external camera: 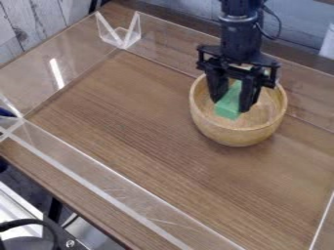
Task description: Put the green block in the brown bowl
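Gripper (239,96) sits right over the bowl (209,122), pointing straight down, jaws clamped on the block (232,100). Block is in the grip, hanging inside the rim line, down in the bowl's hollow. Can't tell if it touches the bowl floor or is just above it.

Key relation: block is directly above the bowl's interior, near the centre as the camera sees it, not over the rim. Block's long axis runs roughly level, front to back between the fingers, one end sticking out toward the camera. Bowl is wider than the block is long, so it should fit whichever way it tips on release.

My read: carry is done, release is what's left. Letting go from here should drop the block inside. Risk is small: a level block may tip and knock the near wall, but the thick rim looks high enough to keep it in.

Bowl stands on the wooden surface (117,127), well clear of the clear walls (53,146) around it.
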### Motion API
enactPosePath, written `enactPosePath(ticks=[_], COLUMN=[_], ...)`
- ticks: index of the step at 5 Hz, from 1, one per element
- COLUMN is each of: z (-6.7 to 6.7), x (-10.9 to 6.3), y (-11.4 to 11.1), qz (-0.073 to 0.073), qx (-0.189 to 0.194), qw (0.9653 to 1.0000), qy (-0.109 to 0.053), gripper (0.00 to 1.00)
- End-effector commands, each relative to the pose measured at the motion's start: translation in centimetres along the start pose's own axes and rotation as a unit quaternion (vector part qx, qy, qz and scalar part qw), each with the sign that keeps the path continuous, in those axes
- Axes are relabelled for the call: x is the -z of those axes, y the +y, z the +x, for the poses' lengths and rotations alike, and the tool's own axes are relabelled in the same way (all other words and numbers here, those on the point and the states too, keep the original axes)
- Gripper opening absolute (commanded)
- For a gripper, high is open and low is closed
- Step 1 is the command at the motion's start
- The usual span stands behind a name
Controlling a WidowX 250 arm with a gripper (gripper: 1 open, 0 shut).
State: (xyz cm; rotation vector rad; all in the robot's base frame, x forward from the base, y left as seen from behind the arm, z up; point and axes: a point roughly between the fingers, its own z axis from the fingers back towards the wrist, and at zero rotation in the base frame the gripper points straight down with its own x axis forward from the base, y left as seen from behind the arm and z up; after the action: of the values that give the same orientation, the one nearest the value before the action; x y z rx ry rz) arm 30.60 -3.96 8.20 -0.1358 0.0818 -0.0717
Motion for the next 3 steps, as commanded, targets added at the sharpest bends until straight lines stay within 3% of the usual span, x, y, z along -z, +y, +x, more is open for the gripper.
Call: enactPosePath(ticks=[1,3], z=[0.82,0.65], x=[-1.88,-2.77], y=[-0.51,-0.80], qz=[0.000,-0.001], qx=[0.007,0.010], qw=[0.9994,0.9991], qy=[-0.034,-0.042], gripper=[0.00,0.00])
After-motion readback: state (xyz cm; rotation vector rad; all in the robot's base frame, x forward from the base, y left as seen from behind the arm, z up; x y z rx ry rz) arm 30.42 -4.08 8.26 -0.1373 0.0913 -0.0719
